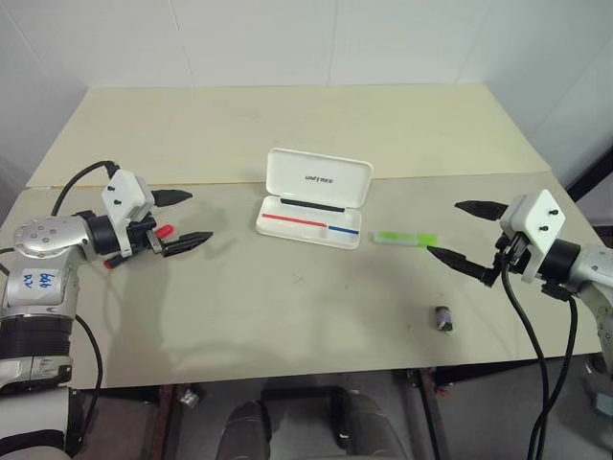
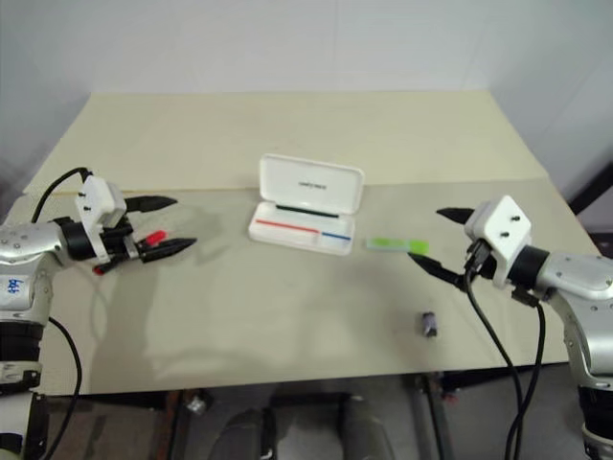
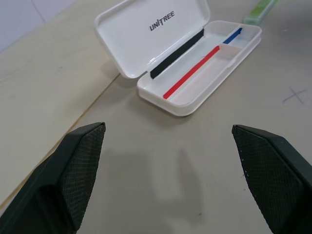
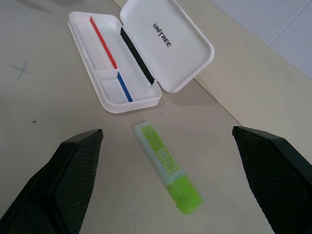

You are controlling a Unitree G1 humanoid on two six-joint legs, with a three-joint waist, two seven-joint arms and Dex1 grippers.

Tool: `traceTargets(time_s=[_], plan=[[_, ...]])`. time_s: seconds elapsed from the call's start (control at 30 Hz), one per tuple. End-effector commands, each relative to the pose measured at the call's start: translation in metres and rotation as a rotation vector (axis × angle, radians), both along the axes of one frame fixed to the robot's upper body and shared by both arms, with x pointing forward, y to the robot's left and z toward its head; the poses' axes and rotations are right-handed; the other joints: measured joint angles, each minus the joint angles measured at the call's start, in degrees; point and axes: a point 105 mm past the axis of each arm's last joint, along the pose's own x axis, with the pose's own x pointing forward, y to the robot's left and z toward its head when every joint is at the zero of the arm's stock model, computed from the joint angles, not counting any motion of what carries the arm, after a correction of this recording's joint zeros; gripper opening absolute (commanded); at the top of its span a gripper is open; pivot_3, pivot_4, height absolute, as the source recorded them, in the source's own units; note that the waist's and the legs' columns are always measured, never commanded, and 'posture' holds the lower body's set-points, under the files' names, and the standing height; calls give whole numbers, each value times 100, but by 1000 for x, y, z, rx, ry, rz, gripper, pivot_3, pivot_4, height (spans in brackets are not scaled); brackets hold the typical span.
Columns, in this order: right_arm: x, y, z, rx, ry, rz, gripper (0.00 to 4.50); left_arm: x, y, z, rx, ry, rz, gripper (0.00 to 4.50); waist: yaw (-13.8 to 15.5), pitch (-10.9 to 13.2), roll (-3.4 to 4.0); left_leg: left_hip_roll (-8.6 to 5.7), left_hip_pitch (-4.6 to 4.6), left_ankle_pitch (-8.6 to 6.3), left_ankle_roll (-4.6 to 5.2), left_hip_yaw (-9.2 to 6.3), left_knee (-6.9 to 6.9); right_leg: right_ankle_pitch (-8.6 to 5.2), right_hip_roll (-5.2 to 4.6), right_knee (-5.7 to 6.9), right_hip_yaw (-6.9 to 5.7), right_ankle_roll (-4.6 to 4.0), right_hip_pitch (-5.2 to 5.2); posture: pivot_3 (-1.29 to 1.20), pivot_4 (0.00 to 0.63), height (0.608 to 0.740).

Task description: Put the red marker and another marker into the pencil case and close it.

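Observation:
The white pencil case [image 1: 326, 178] lies open at the table's middle, lid up toward the back, with a red and a blue stripe inside and nothing in its tray. The light-green marker [image 1: 405, 239] lies flat just right of it, also seen in the right wrist view as the marker [image 4: 168, 168]. My right gripper [image 1: 443, 228] hovers open to the right of this marker, pointing at it. The red marker [image 1: 163, 231] lies on the table at the left, mostly hidden beneath my left gripper [image 1: 196, 218], which is open and faces the case [image 3: 195, 73].
A small dark stubby cylinder [image 1: 443, 318] stands near the front edge, in front of my right gripper. A seam [image 1: 220, 184] runs across the tabletop behind the case. A faint cross mark [image 1: 300, 279] sits in front of the case.

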Motion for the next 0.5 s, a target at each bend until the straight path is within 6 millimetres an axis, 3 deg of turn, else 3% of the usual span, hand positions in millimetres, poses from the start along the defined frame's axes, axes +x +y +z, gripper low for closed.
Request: traceTargets(time_s=[0.03, 0.2, 0.37, 0.5], plan=[[3, 2, 15, -15, -62, 17, 4500, 2, -8, 19, 1, -60, -37, 4480, 4, 1, -1, 0, 1, 1, 1, 2, 1, 0, 1, 2, 2, 0, 0, 0, 150, 740], [2, -4, 18, -8, -63, -4, 4500, 3, -11, 15, -46, -57, -29, 4480, 10, 1, -1, 0, 18, 1, 0, 13, -6, -1, 2, 7, 16, -1, 4, 0, 150, 740], [1, 18, 33, 25, -53, 59, 4500, 4, -8, 16, -27, -46, -35, 4480, -10, 2, -4, 0, 29, -2, 0, 28, -7, 1, 5, 18, 37, 2, 2, 0, 150, 740], [0, 50, 32, -11, -16, 158, 4500, 1, -9, 19, -15, -36, -57, 4480, -23, 3, -6, 1, 56, -2, 0, 53, -9, -1, 7, 26, 64, -1, 5, 0, 150, 740]])
